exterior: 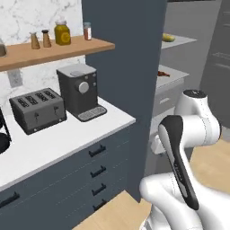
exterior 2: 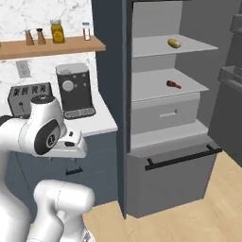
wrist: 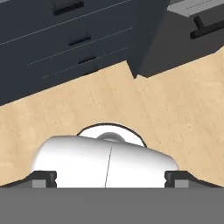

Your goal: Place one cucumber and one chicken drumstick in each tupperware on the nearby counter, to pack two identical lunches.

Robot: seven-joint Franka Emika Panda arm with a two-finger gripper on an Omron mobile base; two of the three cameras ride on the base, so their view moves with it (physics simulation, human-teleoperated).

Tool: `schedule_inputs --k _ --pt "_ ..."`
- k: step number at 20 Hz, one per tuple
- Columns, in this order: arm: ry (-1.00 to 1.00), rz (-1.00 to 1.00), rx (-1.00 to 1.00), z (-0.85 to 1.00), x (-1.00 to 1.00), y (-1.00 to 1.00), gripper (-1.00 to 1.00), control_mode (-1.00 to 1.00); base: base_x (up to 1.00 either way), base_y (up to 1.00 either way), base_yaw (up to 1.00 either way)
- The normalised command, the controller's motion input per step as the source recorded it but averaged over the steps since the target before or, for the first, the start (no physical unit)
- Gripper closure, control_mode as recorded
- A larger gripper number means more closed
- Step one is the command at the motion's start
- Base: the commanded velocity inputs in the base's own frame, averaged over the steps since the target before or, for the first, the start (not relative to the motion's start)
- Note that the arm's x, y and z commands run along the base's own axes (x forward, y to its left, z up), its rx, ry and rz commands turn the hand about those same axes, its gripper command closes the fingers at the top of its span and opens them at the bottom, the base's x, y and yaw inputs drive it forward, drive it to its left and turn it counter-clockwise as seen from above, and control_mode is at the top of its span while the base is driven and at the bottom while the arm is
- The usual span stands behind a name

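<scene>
One chicken drumstick [exterior 2: 173, 84] lies on the open fridge's middle shelf [exterior 2: 151, 85], well apart from the spread, empty fingers [wrist: 111, 177], which point down at the floor [wrist: 175, 109].

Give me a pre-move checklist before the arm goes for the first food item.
1. Tool open and empty: ok, fingertips wide apart, nothing between them.
2. Drumstick located: ok, on the lower open shelf.
3. Cucumber located: cannot tell; a small yellowish item lies on the upper shelf.
4. Tupperware located: cannot tell.
5. Tool aimed at shelves: not ok, it faces the floor.
</scene>
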Motion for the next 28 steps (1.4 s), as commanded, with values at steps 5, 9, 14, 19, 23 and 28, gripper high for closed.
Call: schedule_inputs --k 5,9,14,19,23,28 --pt "0.0 0.0 0.0 0.0 0.0 0.0 -1.0 1.0 0.74 -0.99 0.02" --pt "0.0 0.0 0.0 0.0 0.0 0.0 -1.0 1.0 0.51 -0.88 0.1" --pt "0.0 0.0 0.0 0.0 0.0 0.0 -1.0 1.0 0.9 -0.6 0.22" --pt "0.0 0.0 0.0 0.0 0.0 0.0 -1.0 1.0 0.7 -0.49 0.24" --pt "0.0 0.0 0.0 0.0 0.0 0.0 -1.0 1.0 0.04 -0.67 0.2" --pt "0.0 0.0 0.0 0.0 0.0 0.0 -1.0 1.0 0.15 -0.16 0.16"
